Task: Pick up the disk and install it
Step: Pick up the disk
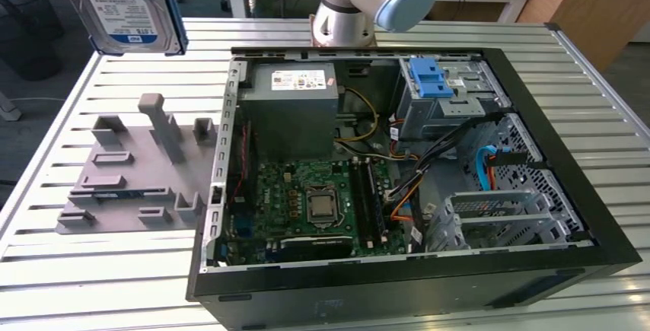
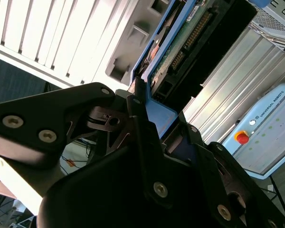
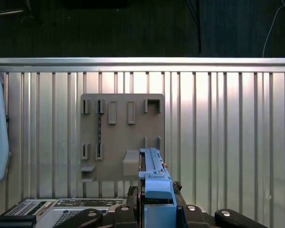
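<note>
Overhead, the disk [image 1: 124, 2] hangs in the air, lifted clear of the slatted metal desk [image 1: 102, 270], near the desk's corner at the exterior view's upper left. It hangs upright, long axis close to vertical, with its blue-and-white label facing the exterior camera and a blue side rail along one long edge.

In the second wrist view, the black gripper [image 2: 147, 107] is pressed together on the disk, pinching it at the blue rail, and the green circuit board on the drive's underside runs away from the fingers. In the first wrist view, we see the disk edge-on, pointing straight out from the gripper and down toward the desk. There it hangs over one edge of a grey moulded fixture [image 1: 112, 186] with upright posts and slots, which lies flat on the desk.

An open black computer case [image 1: 406, 293] lies on its side in the middle of the desk, on the exterior view's right of the fixture. Inside it are a grey power supply [image 1: 294, 95], a green motherboard [image 1: 315, 202], bundled cables, and a metal drive cage [image 1: 447, 99] topped by a blue plastic latch [image 1: 431, 80]. We judge that the cage lies well apart from the disk, across the case toward the exterior view's right. We cannot tell whether its bays are free.
</note>
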Tool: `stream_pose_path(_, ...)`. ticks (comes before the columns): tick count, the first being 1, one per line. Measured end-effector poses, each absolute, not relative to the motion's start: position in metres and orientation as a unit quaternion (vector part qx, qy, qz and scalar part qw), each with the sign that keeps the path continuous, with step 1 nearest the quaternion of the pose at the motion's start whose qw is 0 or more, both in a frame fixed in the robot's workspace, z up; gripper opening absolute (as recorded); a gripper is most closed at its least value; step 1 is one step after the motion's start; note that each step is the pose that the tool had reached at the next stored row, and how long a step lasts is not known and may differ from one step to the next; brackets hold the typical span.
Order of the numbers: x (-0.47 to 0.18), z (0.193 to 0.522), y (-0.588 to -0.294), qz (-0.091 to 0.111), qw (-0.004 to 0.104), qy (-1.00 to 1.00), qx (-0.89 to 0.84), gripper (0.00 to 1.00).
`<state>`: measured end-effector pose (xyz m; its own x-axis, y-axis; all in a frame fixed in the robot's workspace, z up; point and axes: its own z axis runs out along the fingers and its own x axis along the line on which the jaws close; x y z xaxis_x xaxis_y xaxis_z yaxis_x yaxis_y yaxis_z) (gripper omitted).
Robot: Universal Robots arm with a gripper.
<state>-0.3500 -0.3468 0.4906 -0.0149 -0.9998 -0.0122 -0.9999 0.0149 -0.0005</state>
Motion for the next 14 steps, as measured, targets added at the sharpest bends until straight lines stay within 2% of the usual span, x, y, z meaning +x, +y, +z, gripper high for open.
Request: stream_pose_path(14, -0.3428, 0.4903, -0.3470, 0.004, 0.005, 0.712, -0.702, 0.36)
